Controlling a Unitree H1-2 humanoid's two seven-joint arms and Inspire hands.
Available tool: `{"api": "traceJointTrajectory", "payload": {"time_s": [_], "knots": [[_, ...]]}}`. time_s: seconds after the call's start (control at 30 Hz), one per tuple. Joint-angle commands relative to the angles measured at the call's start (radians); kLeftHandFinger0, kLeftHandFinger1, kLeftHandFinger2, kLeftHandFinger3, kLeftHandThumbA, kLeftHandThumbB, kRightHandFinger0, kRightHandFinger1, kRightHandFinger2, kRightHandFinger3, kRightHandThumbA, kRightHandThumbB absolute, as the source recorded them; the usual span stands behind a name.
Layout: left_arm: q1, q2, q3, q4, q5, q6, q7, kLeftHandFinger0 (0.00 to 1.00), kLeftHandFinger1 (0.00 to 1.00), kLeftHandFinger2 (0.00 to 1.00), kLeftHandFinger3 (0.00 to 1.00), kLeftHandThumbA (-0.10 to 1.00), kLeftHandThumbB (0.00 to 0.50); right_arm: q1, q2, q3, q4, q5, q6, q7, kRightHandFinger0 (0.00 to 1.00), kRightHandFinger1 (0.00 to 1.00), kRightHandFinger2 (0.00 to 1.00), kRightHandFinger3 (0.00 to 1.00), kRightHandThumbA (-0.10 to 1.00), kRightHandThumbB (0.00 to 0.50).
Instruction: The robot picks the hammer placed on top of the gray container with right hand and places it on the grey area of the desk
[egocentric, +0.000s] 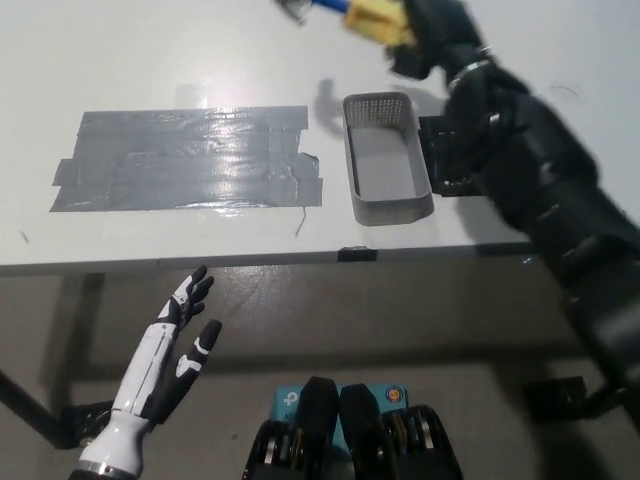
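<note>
White desk (120, 60) fills the upper view, its front edge running across the middle. Below that edge, the white left hand (165, 365) rests, fingers apart. Farther in lie the grey tape patch (185, 158) and, just right, the grey perforated rectangular container (385, 170), with bare desk between. Farthest, the black right hand (435, 35), fingers clamped on its handle, holds the yellow-and-blue hammer (350, 12) aloft at the top edge

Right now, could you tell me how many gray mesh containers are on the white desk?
1: the gray rectangular mesh container stands on the white desk, just right of the gray tape patch. None appears hidden.
</note>
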Motion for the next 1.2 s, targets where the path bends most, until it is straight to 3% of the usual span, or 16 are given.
{"api": "traceJointTrajectory", "payload": {"time_s": [0.0,0.07,0.17,0.2,0.37,0.43,0.57,0.87,0.97,1.13,1.17], "knots": [[0.004,0.012,-0.008,-0.041,0.013,-0.010,-0.010,1.00,1.00,1.00,1.00,0.91,0.103,-0.119,0.066,0.013,0.000,-0.007,-0.054,-0.081,0.00,0.31,0.71,0.71,-0.10,0.133],[0.006,0.010,-0.010,-0.043,0.010,-0.009,-0.010,1.00,1.00,1.00,1.00,0.91,0.103,-0.128,0.102,0.018,0.012,-0.008,-0.032,-0.085,0.00,0.27,0.68,0.65,-0.10,0.127],[-0.004,0.010,-0.013,-0.045,0.009,0.005,-0.014,1.00,1.00,1.00,1.00,0.91,0.114,-0.138,0.154,0.042,0.034,-0.021,-0.038,-0.094,0.00,0.33,0.78,0.80,-0.10,0.139],[-0.005,0.012,-0.014,-0.044,0.007,0.003,-0.016,1.00,1.00,1.00,1.00,0.91,0.111,-0.139,0.166,0.036,0.042,-0.011,-0.040,-0.084,0.00,0.34,0.78,0.80,-0.10,0.128],[-0.002,0.015,-0.020,-0.054,0.011,0.008,-0.024,1.00,1.00,1.00,1.00,0.89,0.097,-0.136,0.237,0.040,0.083,-0.010,-0.015,-0.119,0.00,0.32,0.73,0.73,-0.10,0.169],[-0.009,0.015,-0.022,-0.051,0.011,0.008,-0.027,1.00,1.00,1.00,1.00,0.89,0.100,-0.134,0.246,0.047,0.090,-0.017,-0.008,-0.127,0.00,0.32,0.73,0.73,-0.10,0.160],[-0.010,0.020,-0.024,-0.061,0.013,0.014,-0.029,1.00,1.00,1.00,1.00,0.87,0.092,-0.101,0.267,0.064,0.106,-0.033,0.003,-0.144,0.00,0.35,0.76,0.82,-0.10,0.143],[-0.019,0.031,-0.038,-0.061,0.014,0.011,-0.034,1.00,1.00,1.00,1.00,0.87,0.103,-0.042,0.274,0.069,0.125,-0.025,0.054,-0.126,0.00,0.40,0.81,0.88,-0.10,0.118],[-0.020,0.031,-0.040,-0.064,0.017,0.014,-0.034,1.00,1.00,1.00,1.00,0.86,0.092,-0.028,0.274,0.083,0.127,-0.036,0.066,-0.121,0.00,0.38,0.79,0.77,-0.10,0.121],[-0.025,0.034,-0.050,-0.055,0.018,-0.007,-0.035,1.00,1.00,1.00,1.00,0.83,0.081,0.010,0.267,0.105,0.126,-0.044,0.066,-0.121,0.00,0.40,0.84,0.85,-0.10,0.120],[-0.025,0.034,-0.051,-0.056,0.018,-0.005,-0.034,1.00,1.00,0.99,1.00,0.83,0.089,0.018,0.266,0.111,0.127,-0.047,0.065,-0.121,0.00,0.42,0.85,0.81,-0.10,0.126]]}}
